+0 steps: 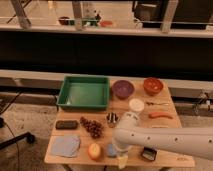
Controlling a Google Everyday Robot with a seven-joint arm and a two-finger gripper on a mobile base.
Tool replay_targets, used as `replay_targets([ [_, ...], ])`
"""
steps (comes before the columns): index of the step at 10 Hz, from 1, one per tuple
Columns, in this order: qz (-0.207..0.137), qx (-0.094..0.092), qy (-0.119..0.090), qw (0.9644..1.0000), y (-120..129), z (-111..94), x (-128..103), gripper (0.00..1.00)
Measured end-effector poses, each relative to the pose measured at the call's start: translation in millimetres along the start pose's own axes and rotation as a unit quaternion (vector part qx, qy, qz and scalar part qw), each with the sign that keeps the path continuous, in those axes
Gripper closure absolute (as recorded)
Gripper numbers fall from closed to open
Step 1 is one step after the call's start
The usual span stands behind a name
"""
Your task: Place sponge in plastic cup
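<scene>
My white arm [165,140] reaches in from the right over the table's front. The gripper [122,159] hangs at its end by the front edge, right of a yellow-orange fruit [94,151]. A small light-blue thing [110,149] shows just left of the gripper, partly hidden by the arm. It looks like the sponge, but I cannot tell for sure. The rest of it does not show and may be hidden by the arm or gripper.
A green tray [82,102], purple bowl [122,89], red bowl [153,86] and white cup [136,104] stand at the back. A dark block [66,124], grapes [91,127] and flat blue-grey cloth [65,145] lie left; an orange stick [160,116] lies right.
</scene>
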Motion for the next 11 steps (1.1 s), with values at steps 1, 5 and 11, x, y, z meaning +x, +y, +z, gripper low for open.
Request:
replay_targets([
  [1,0.001,-0.001,-0.001,1.0,0.0,1.5,-0.7,0.2],
  [5,0.005,-0.004,-0.005,1.0,-1.7,6.0,-3.0,0.23],
  [11,0.016,-0.009,-0.01,0.9998,0.2,11.5,-5.2,0.82],
])
